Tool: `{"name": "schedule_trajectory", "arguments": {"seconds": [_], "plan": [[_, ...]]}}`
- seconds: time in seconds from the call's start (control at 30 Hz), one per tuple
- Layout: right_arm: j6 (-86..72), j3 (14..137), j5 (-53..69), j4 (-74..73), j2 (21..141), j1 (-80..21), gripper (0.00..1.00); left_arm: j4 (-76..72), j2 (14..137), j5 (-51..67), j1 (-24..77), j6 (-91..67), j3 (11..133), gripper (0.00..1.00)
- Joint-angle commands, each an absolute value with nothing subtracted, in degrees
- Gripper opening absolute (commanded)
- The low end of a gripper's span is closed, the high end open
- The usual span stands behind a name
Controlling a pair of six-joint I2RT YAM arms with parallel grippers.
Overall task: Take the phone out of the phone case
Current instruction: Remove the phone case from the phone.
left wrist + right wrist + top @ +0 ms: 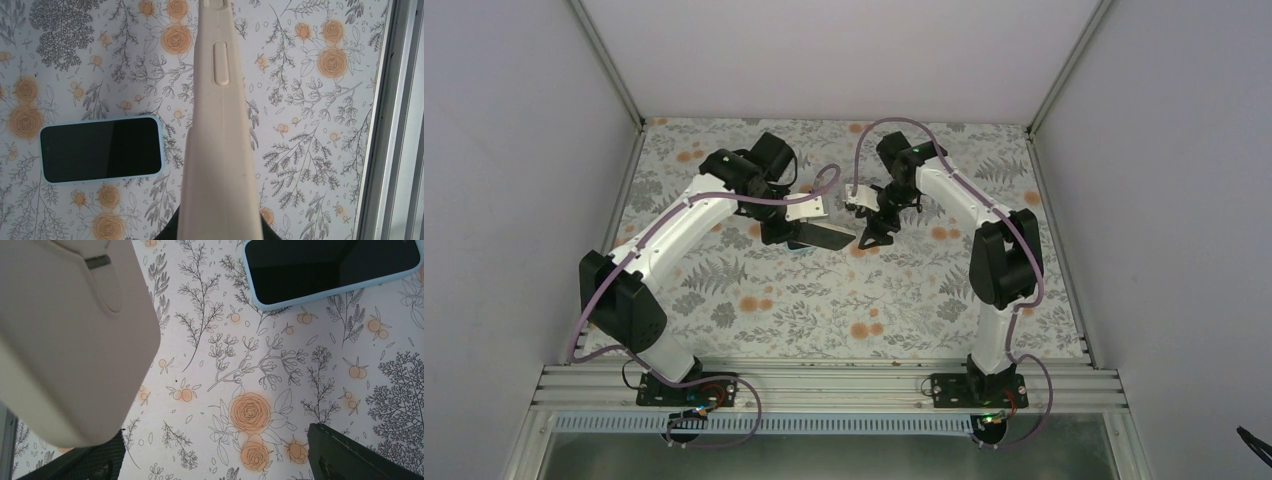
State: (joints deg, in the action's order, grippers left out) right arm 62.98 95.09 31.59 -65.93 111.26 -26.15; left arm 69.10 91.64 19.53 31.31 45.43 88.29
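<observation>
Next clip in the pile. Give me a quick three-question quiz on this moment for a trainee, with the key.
1. True or false: the phone in the blue case lies flat on the floral table, screen up.
2. Pick one. The cream case is: A) held off the table in the left gripper; B) lying flat on the table; C) wrapped around the blue-cased phone.
3. Fill the gap: the right gripper has its fingers wide apart, so it is ___.

Key: 1 true; 2 A; 3 open.
</observation>
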Motion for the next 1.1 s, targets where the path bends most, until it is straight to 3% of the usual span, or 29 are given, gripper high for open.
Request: {"name": "schedule_trajectory", "arguments": {"seconds": [0.0, 1.07], "plan": [[63.4, 96.2, 34.0, -66.4, 109.7, -26.2, 0.90, 67.3, 92.1, 21.5, 31.6, 44.8, 90.0, 0.02], [57.9, 104.1, 30.0, -58.6, 113.7, -25.9, 0.88, 69.8, 92.2, 27.5, 34.4, 44.8, 91.0, 0.02]]}}
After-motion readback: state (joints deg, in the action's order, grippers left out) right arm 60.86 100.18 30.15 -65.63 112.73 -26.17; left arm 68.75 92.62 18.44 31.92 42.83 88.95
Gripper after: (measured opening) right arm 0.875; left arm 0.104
